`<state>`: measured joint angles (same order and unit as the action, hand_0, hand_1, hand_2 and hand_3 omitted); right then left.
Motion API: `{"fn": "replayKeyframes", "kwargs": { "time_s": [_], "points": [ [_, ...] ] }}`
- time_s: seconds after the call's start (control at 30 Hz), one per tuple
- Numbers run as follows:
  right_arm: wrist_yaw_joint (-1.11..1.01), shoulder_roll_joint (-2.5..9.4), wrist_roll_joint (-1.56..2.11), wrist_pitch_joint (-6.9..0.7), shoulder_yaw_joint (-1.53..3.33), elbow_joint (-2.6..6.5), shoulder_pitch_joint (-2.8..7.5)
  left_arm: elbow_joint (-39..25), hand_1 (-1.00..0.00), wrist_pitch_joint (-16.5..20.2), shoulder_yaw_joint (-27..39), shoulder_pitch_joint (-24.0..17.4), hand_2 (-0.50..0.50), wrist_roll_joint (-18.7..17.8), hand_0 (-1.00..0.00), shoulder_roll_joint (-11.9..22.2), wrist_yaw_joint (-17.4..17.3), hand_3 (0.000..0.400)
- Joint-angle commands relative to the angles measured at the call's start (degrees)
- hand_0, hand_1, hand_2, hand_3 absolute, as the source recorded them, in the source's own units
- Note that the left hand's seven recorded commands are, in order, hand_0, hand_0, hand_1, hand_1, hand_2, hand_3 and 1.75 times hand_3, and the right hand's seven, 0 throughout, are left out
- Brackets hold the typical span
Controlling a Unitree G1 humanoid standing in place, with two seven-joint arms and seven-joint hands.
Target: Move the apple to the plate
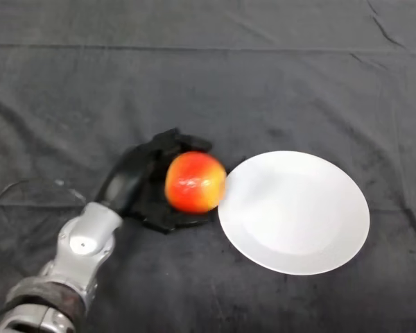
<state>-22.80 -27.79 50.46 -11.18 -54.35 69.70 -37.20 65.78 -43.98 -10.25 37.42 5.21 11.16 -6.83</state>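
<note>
A red and yellow apple (195, 182) is in my left hand (150, 166), just left of the white plate (298, 211). The hand's black fingers curl round the apple from behind and below, with the thumb under it. The apple's right side reaches the plate's left rim. The plate lies flat on the dark cloth, right of centre, with nothing on it. My silver-grey arm (83, 246) comes in from the lower left.
The dark cloth (208, 83) covers the whole table, with folds at the far back and right.
</note>
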Motion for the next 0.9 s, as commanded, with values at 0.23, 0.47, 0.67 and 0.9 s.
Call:
{"fn": "replayKeyframes", "kwargs": {
  "time_s": [0.23, 0.47, 0.67, 0.9],
  "points": [
    [0.12, -1.06, 1.02, 0.43, -0.12, -0.39, -0.55, -0.92, -1.00, -6.31, -2.95, 7.71, 0.00, -1.52, -1.00, -1.75, 2.41, 0.400],
    [0.08, -1.10, 1.03, 0.44, -0.14, -0.30, -0.58, -0.77, -1.00, -9.27, -8.28, 9.48, 0.00, 0.51, -1.00, -3.87, 6.85, 0.400],
    [0.04, -1.14, 1.04, 0.45, -0.16, -0.21, -0.61, -1.04, -1.00, -9.38, -16.94, 10.47, 0.00, 2.04, -1.00, -5.62, 11.11, 0.400],
    [0.00, -1.18, 1.05, 0.46, -0.18, -0.11, -0.64, -2.04, -1.00, -7.93, -26.54, 9.80, 0.00, 2.76, -1.00, -4.91, 12.71, 0.400]
  ]
}}
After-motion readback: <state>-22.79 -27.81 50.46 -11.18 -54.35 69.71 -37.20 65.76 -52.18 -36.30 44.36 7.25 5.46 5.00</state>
